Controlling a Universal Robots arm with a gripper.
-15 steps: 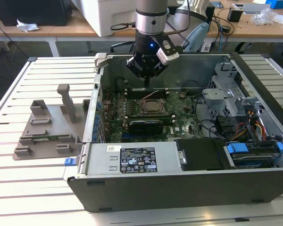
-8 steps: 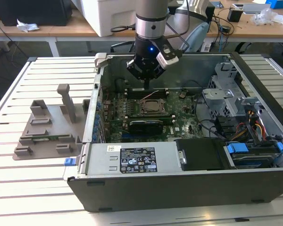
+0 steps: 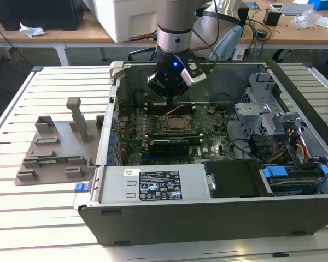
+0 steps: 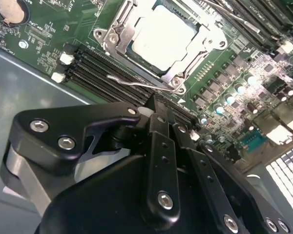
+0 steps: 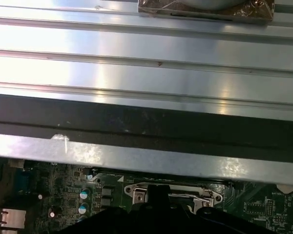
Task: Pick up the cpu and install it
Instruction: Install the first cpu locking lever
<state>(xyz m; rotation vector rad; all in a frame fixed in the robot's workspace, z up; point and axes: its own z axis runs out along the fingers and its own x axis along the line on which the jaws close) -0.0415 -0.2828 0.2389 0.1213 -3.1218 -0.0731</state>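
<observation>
Sitting flat in its socket (image 4: 158, 46) on the green board (image 4: 49, 39), the cpu (image 4: 161, 36) looks dropped in, with the metal frame down around it and its levers loose. My claw (image 3: 171, 98) hangs just past the socket at 12 o'clock in the exterior view. I think it holds nothing, its fingers (image 4: 161, 141) close together.
</observation>
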